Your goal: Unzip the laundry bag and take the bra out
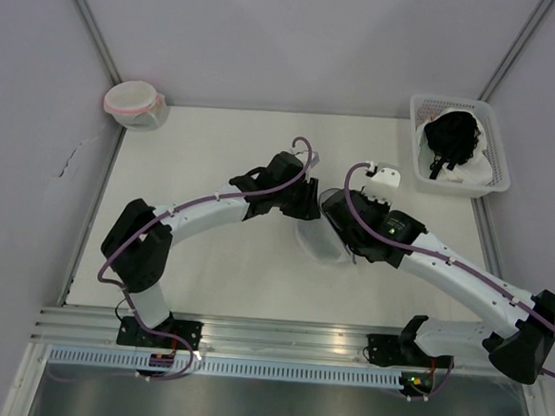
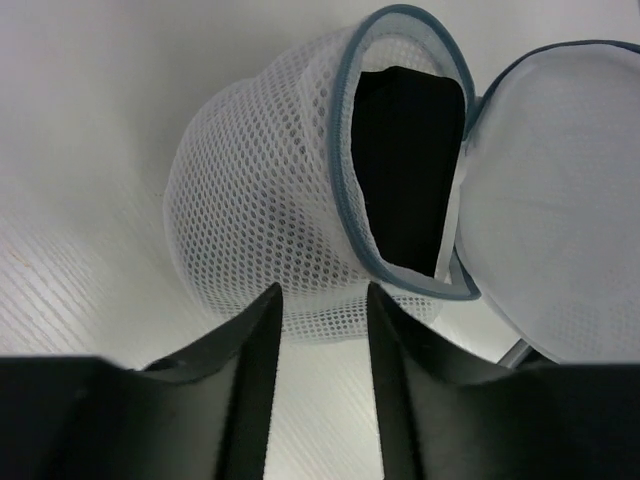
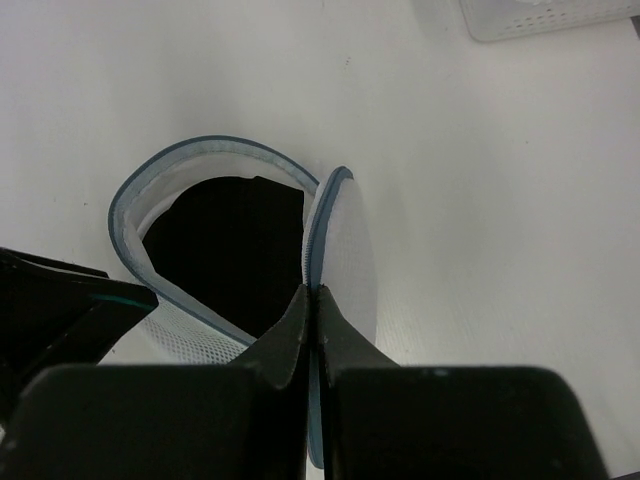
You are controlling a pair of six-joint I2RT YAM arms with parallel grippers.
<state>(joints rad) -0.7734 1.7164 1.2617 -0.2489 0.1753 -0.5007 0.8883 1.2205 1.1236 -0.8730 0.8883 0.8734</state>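
The laundry bag (image 1: 319, 241) lies mid-table between both arms, unzipped, its grey-blue-rimmed lid (image 2: 560, 200) swung open. The black bra (image 2: 405, 160) shows inside the opening; it also shows in the right wrist view (image 3: 225, 245). My left gripper (image 2: 322, 295) is open and empty, its fingertips right at the bag's white mesh body (image 2: 250, 220). My right gripper (image 3: 313, 295) is shut on the rim of the lid (image 3: 345, 250) and holds it upright beside the opening. In the top view the left gripper (image 1: 306, 202) and right gripper (image 1: 340, 233) hide much of the bag.
A white slotted basket (image 1: 496, 152) with a dark garment (image 1: 452, 135) and white cloth stands at the back right; its corner shows in the right wrist view (image 3: 540, 15). A round white pouch with a pink rim (image 1: 132, 103) sits at the back left corner.
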